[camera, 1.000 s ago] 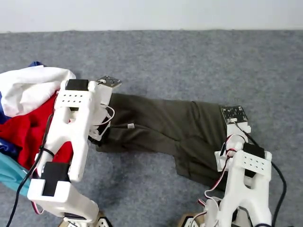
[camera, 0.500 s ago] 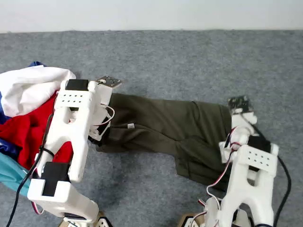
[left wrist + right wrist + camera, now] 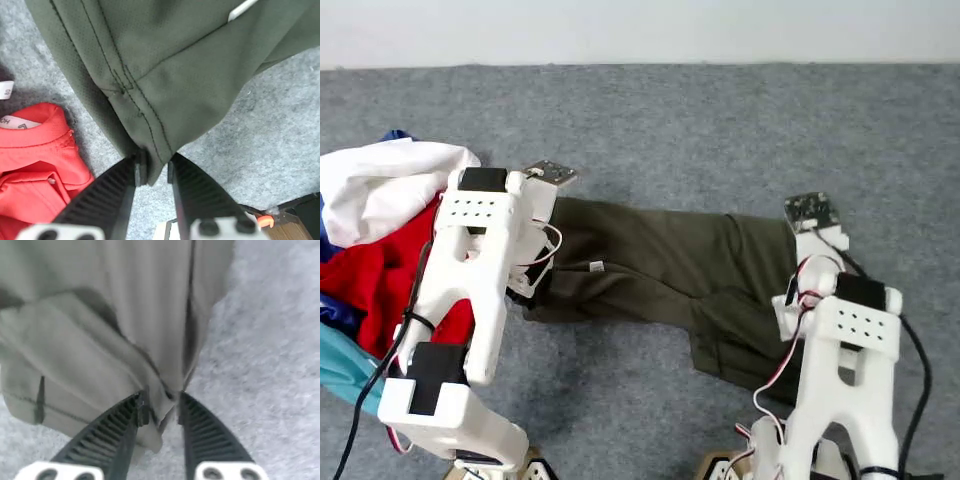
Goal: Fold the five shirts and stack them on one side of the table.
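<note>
An olive shirt (image 3: 650, 270) lies crumpled and stretched sideways across the grey, carpet-like table (image 3: 720, 130), spanning the space between the two arms. The left gripper (image 3: 153, 170) is closed to a narrow gap on the stitched hem at one end of the olive shirt, with the fabric pinched between its ribbed black fingers. The right gripper (image 3: 160, 410) is likewise nearly closed, clamping a fold of cloth at the opposite end of the same garment, close to the table surface. A small white tag (image 3: 596, 266) shows on the olive shirt near its left end. On the left arm's side of the table the remaining garments sit in a loose, unfolded heap: a white shirt (image 3: 380, 185) on top, a red shirt (image 3: 375, 270) beneath it and just beside the held hem, and a teal shirt (image 3: 335, 365) at the near edge.
</note>
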Robot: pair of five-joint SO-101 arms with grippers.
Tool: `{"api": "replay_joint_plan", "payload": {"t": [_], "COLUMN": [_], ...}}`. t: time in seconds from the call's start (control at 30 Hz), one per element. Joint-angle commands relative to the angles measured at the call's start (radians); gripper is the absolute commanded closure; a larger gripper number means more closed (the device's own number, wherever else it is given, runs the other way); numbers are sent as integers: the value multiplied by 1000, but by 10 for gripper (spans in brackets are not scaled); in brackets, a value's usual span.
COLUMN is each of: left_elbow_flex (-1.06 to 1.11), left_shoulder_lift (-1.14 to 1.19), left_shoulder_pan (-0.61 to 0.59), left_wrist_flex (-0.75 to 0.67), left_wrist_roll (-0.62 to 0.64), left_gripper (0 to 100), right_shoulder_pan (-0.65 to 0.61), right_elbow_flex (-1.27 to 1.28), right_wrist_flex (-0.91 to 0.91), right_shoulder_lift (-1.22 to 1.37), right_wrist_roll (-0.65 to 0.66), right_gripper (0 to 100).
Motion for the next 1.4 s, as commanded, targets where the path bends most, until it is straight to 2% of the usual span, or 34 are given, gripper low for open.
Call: {"api": "replay_joint_plan", "payload": {"t": [0.0, 0.23, 0.53, 0.83, 0.97, 1.2, 1.37], "left_elbow_flex": [-2, -2, -2, -2, -2, -2, -4], "left_shoulder_lift": [-34, -34, -34, -32, -32, -32, -34], "left_shoulder_pan": [6, 6, 6, 8, 8, 8, 8], "left_wrist_flex": [23, 23, 23, 23, 23, 23, 23], "left_wrist_roll": [-5, -5, -5, -5, -5, -5, -5], "left_gripper": [913, 913, 913, 913, 913, 913, 913], "right_shoulder_pan": [-21, -56, -59, -56, -59, -53, -59], "right_elbow_flex": [11, 91, 149, 267, 267, 224, 75], "right_wrist_flex": [-10, -88, -101, -289, -292, -282, -166], "right_shoulder_lift": [-5, 2, 4, 4, 1, -21, -91], "right_wrist_roll": [2, 2, 3, 3, 11, 12, 12], "right_gripper": [859, 859, 859, 864, 992, 988, 988]}}
